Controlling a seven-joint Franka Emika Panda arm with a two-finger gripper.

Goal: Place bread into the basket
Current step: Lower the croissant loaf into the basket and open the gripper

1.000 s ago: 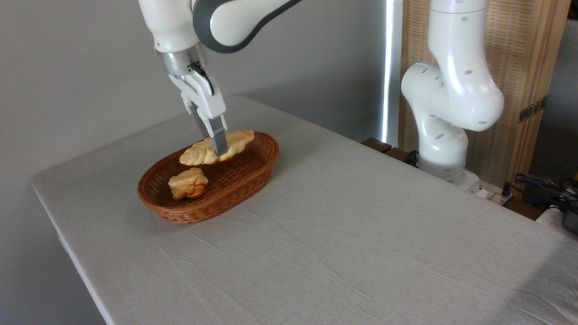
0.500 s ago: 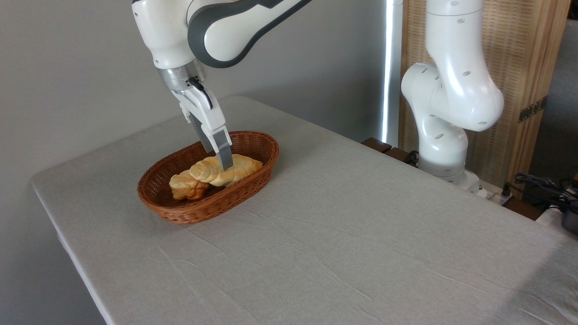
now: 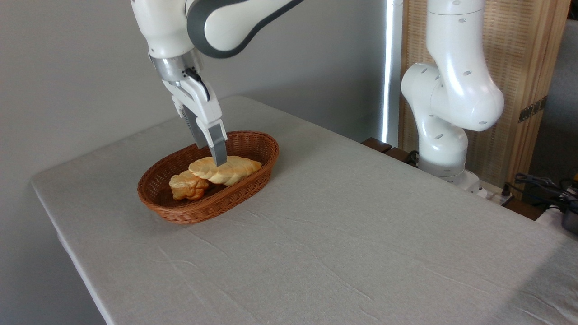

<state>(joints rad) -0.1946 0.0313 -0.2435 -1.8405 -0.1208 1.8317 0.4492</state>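
The reddish-brown wicker basket [image 3: 189, 212] stands on the left part of the table. Both pieces of bread lie in it. The long plaited loaf [image 3: 235, 171] rests lengthwise, its left end leaning on the small lumpy roll [image 3: 185, 186]. My gripper [image 3: 213, 155] hangs tilted just over the loaf's middle. Its near fingertip [image 3: 219, 159] overlaps the loaf's top edge, and the far finger shows to the left of it. The jaws are wide apart and no longer carry the loaf, which is supported by the basket and the roll.
A grey cloth covers the table [image 3: 338, 234]. The arm's white base [image 3: 447, 135] stands at the back right. Cables and dark gear [image 3: 551, 189] lie at the far right edge. A wooden screen [image 3: 524, 67] stands behind the base.
The loaf went from hanging over the basket's far rim down into the basket and has settled against the roll. The gripper has since let go, rising slightly up and left.
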